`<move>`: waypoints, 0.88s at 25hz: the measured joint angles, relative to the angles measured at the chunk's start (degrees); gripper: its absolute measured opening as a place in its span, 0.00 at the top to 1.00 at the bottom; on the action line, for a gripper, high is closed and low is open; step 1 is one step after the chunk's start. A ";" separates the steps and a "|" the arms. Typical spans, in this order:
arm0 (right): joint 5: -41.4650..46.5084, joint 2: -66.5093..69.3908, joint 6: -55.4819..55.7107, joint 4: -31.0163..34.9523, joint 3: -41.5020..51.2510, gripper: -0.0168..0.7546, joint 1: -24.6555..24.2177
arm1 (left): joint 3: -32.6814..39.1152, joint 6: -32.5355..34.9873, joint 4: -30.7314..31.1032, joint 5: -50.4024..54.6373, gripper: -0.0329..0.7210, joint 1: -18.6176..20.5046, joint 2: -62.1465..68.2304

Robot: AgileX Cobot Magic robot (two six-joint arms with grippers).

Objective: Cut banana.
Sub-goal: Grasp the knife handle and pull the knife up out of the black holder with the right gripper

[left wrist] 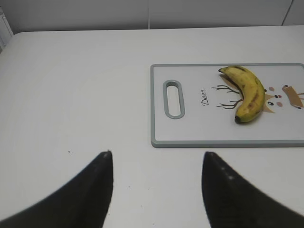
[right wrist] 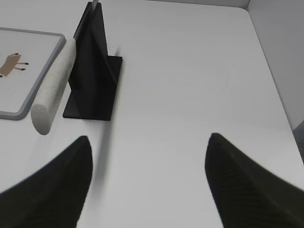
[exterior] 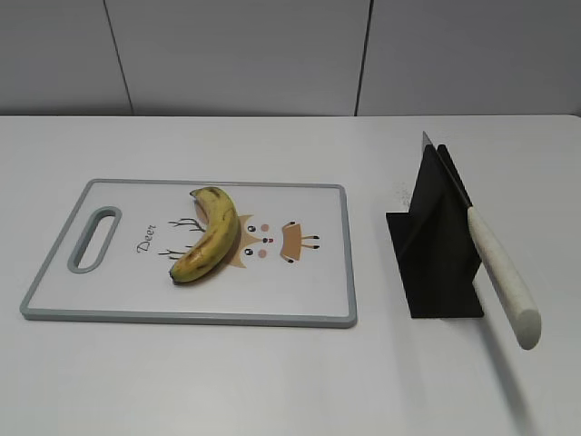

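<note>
- Banana (exterior: 210,235) lies whole on the cutting board (exterior: 309,313), curved across the printed deer, stem end toward the far edge; nothing pins it down.
- Knife (exterior: 495,263) rests in the black stand (exterior: 434,245) just right of the board, blade slotted in, pale handle sloping toward the near edge and overhanging the worktop (exterior: 272,381).
- Left tool (left wrist: 156,166) hangs over bare worktop, near the board's handle-slot end, fingers spread wide and holding nothing.
- Right tool (right wrist: 148,156) hovers on the near side of the stand, also spread wide and empty; the knife handle sits off to its left in the wrist view.
- Judged risks:
  - a grip on the round, smooth-looking handle placed off-centre could let the knife twist or slip out;
  - pulling at an angle to the slot may drag or tip the light-looking stand;
  - an unheld, curved banana may roll or skid under the blade, giving a skewed cut.
</note>
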 joint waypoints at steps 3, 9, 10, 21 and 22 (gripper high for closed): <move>0.00 0.00 0.00 0.00 0.00 0.25 0.00 | 0.00 0.00 0.00 0.00 0.20 0.00 0.00; 0.00 0.00 0.00 0.00 0.00 0.25 0.00 | 0.00 0.00 0.00 0.00 0.20 0.00 0.00; 0.00 0.00 0.00 0.00 0.00 0.25 0.00 | 0.00 0.00 0.00 0.00 0.20 0.00 0.00; 0.00 0.00 0.00 0.00 0.00 0.25 0.00 | 0.00 0.00 0.00 0.00 0.20 0.00 0.00; 0.00 0.00 0.00 0.00 0.00 0.25 0.00 | 0.00 0.00 0.00 0.00 0.20 0.00 0.00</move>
